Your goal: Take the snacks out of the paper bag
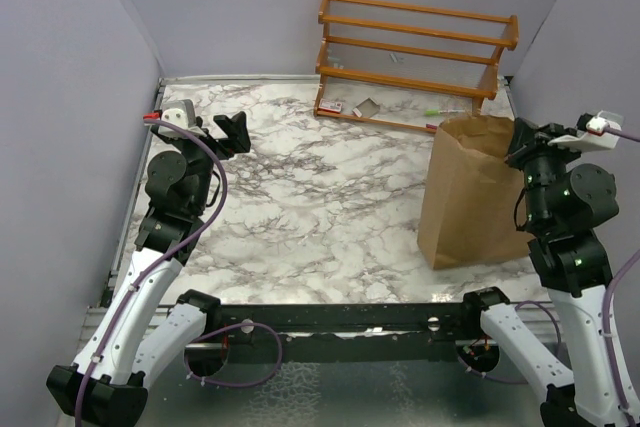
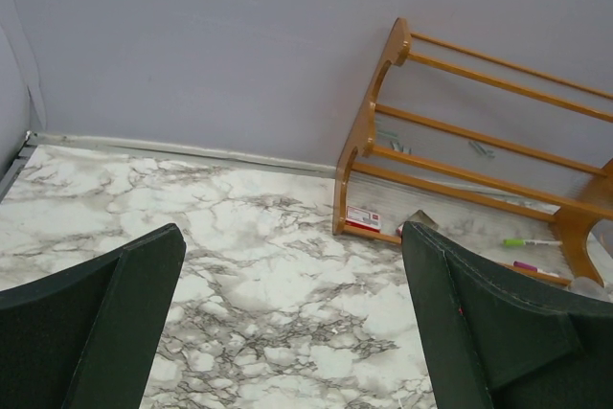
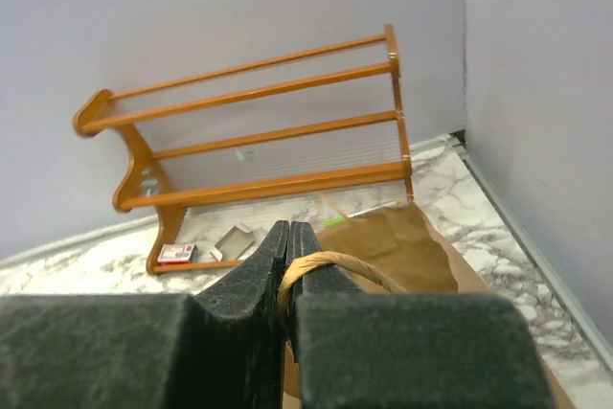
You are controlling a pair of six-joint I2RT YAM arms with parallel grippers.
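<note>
Pinching the thin string handle [image 3: 335, 260] of the tall brown paper bag [image 1: 465, 197], we had our right end effector [image 3: 288, 229] clenched right above it. The bag stood upright on the white marble desk [image 1: 320, 217]. Our left end effector [image 2: 292, 237] hung open, far off. No snacks showed.

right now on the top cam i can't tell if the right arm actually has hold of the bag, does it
observer: yes. On the right wrist view the right gripper has its jaws shut on the string handle of the paper bag.
operator: anything showing inside it
observer: no, the inside is hidden there; only brown paper shows.
operator: and the left jaws
observer: the left gripper has its jaws wide apart, and only the marble table shows between them.
</note>
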